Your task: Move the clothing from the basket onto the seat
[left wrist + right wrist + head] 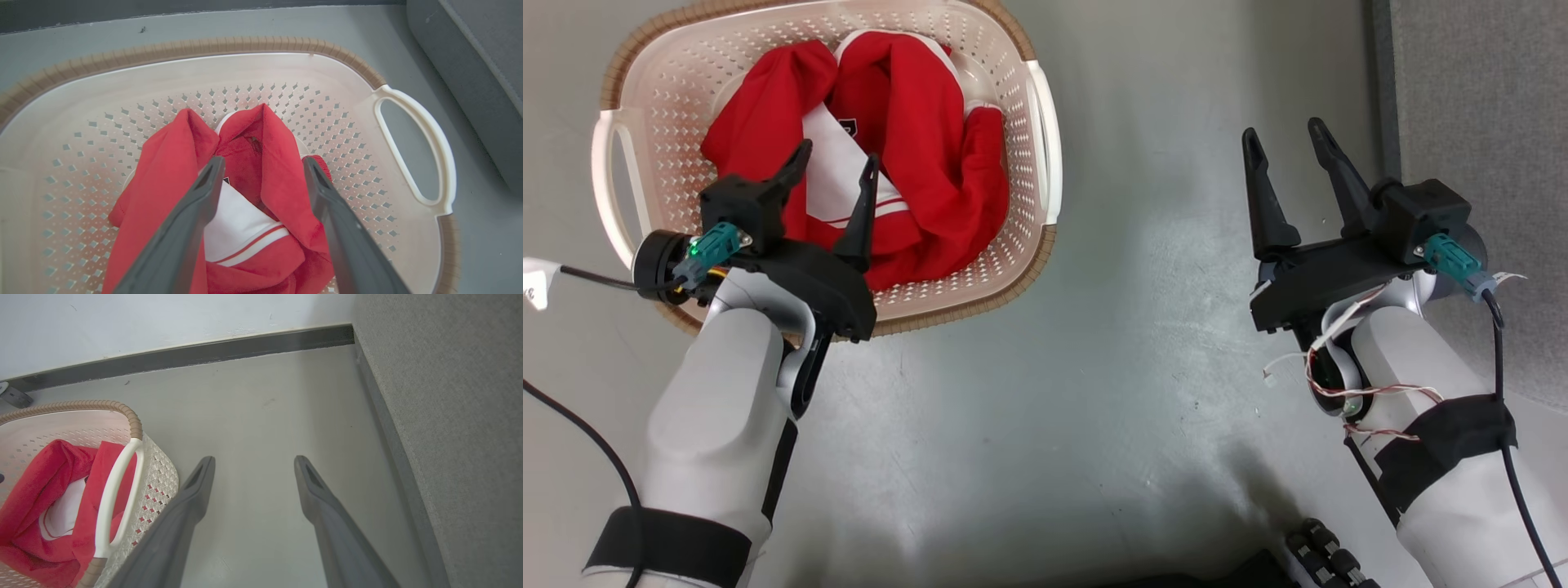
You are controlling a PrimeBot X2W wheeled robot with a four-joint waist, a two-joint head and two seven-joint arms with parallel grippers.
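Head view: got the clothing (915,106) heaped in the basket (670,122), toward the far left of the floor (1143,245). Got the left gripper (839,153) above the pile, fingers spread, empty. Same deal with the right gripper (1281,129), spread wide over floor beside the seat (1478,98). Left wrist view: straddling red-and-white folds, can't tell if touching. Right wrist view: basket lower left, seat along the right.

Clothing (931,122): red garments, one with a white panel and thin stripes, crumpled in a heap under and between the spread jaws of the left gripper (839,155). Basket (662,114) holding them: cream, perforated, brown woven-look rim, white side handles, upright. Seat (1478,98): grey textured upholstery, just outside the right gripper (1282,131)'s outer jaw.
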